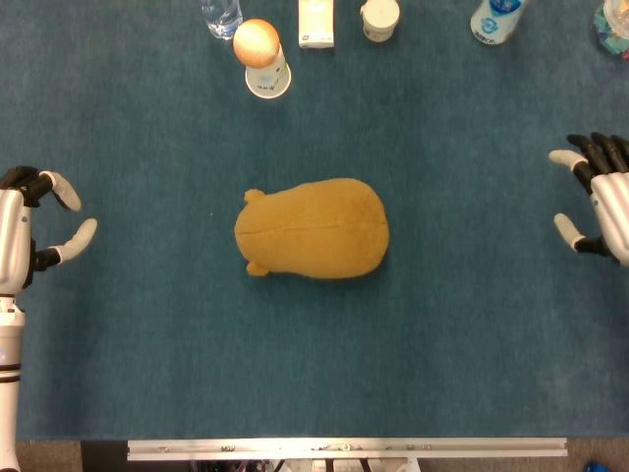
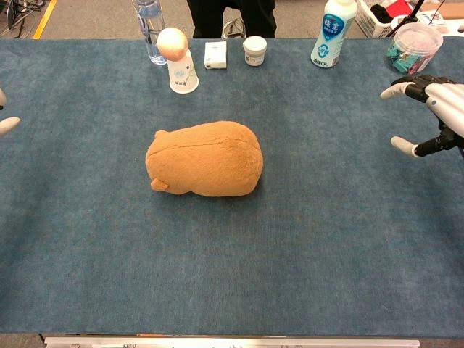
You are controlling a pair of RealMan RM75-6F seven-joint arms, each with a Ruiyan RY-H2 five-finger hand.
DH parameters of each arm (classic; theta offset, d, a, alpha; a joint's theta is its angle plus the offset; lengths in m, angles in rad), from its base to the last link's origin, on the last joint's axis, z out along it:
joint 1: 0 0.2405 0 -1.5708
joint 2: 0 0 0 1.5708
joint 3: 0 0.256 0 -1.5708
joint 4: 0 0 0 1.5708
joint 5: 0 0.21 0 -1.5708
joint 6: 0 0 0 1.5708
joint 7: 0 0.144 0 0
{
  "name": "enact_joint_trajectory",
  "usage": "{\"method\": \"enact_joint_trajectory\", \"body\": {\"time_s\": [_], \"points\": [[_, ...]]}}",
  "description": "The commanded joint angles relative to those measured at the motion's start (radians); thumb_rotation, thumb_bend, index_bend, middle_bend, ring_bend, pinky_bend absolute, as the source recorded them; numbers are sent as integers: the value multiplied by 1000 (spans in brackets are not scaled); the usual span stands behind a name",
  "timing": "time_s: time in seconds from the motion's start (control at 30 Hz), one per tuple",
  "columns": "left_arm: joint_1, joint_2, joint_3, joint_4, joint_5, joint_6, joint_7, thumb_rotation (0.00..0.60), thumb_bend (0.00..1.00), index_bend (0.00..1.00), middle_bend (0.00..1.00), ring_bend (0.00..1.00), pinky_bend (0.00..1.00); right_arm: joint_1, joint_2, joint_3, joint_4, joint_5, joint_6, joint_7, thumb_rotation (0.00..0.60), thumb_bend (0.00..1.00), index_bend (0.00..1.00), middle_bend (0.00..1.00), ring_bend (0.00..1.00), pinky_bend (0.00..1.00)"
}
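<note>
A tan plush [image 1: 313, 229] lies mid-cloth, long axis running side to side, between the left hand [image 1: 34, 228] and right hand [image 1: 601, 206], both empty with fingers spread wide, well apart from it and roughly equally distant

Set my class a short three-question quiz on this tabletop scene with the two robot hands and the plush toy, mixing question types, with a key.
1. True or false: the left hand holds the orange plush toy.
2. What sits on top of the upturned paper cup? A) an egg-shaped ball B) a spoon C) a lid
3. Fill in: the plush toy lies on a ____ cloth.

Key:
1. False; both it and the right hand are open, apart from the toy.
2. A
3. blue
</note>
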Motion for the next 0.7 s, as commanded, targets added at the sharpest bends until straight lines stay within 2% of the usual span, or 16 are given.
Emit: {"method": "enact_joint_trajectory", "body": {"time_s": [0.03,0.07,0.13,0.23,0.3,0.5,0.63,0.7], "points": [[3,3,1,-6,4,6,1,600,197,583,576,400,506,8,-1,-10,3,-20,-20,14,600,365,238,194,65,216],[4,5,1,-7,4,8,0,600,197,583,576,400,506,11,1,-14,3,-26,-29,22,600,431,238,220,104,256],[7,8,-1,-9,0,9,-3,600,197,583,576,399,506,19,6,-22,3,-40,-52,38,600,649,238,290,207,356],[9,12,-2,-12,-3,12,-5,600,197,583,576,400,506,32,9,-28,4,-47,-87,60,600,888,238,370,343,506],[11,15,-2,-15,-1,15,-4,600,197,583,576,400,506,44,9,-28,4,-42,-107,56,600,973,238,420,418,594],[21,26,-3,-32,6,36,2,600,197,583,576,400,506,111,-5,-19,-23,-11,-189,-3,600,1000,238,740,751,875],[26,30,-3,-38,5,40,6,600,197,583,576,400,506,167,-29,-4,-37,46,-248,-50,600,1000,238,891,895,984],[27,32,-3,-41,5,41,7,600,197,583,576,400,506,190,-37,1,-40,75,-276,-58,600,1000,238,934,935,998]]}}
